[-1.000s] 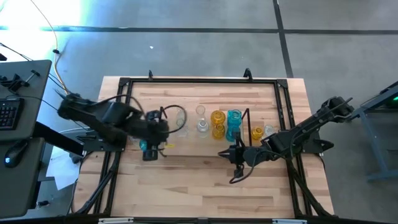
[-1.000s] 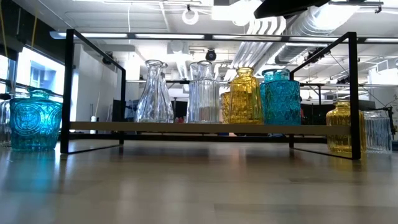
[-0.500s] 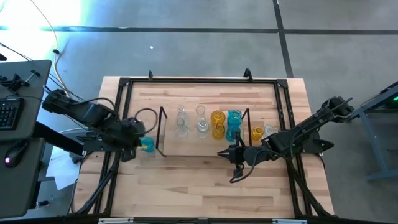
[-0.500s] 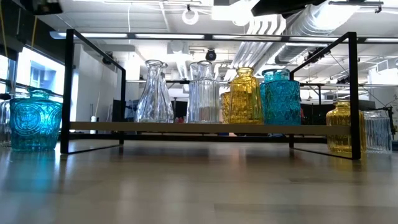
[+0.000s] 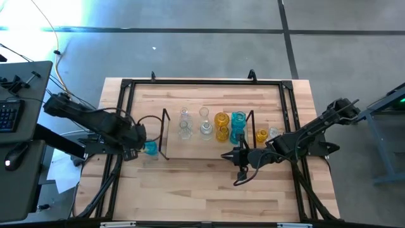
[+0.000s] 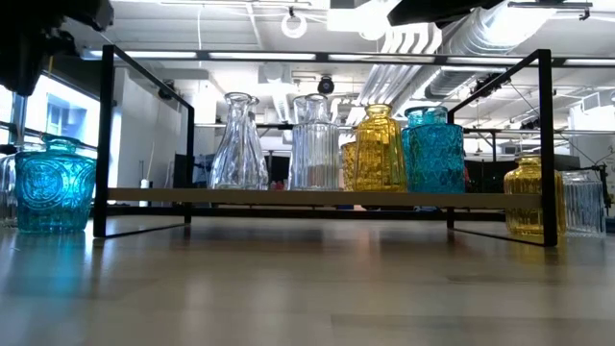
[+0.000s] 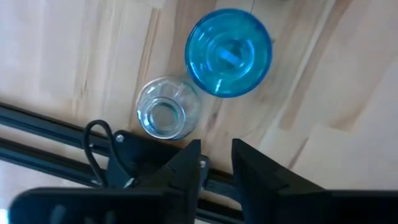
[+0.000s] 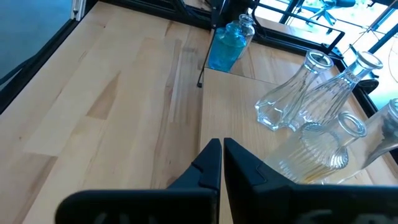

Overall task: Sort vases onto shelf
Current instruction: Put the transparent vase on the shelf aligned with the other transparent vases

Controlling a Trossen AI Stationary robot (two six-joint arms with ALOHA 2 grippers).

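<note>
The shelf (image 5: 204, 137) stands mid-table between thin black wire end frames. On it stand four clear vases (image 6: 238, 144), two amber ones (image 6: 377, 149) and two turquoise ones (image 6: 432, 149). A turquoise vase (image 7: 229, 51) and a small clear vase (image 7: 166, 114) stand on the table left of the shelf. An amber vase (image 6: 534, 195) and a clear one (image 6: 580, 202) stand on the table to its right. My left gripper (image 7: 216, 158) hovers above the table's left rim, beside those two left vases, fingers slightly apart and holding nothing. My right gripper (image 5: 226, 156) is shut, near the shelf's near side.
A large black frame (image 5: 120, 114) rims the table; its left rail (image 7: 50, 134) runs under my left gripper. Bare wood (image 5: 202, 187) lies between the shelf and the near edge. A desk with a keyboard (image 5: 9, 114) stands left of the table.
My left gripper has drawn back from above the turquoise vase toward the table's left edge, then come a little way back toward that vase; it now shows at the low view's top left. The vases and my right arm have stayed still.
</note>
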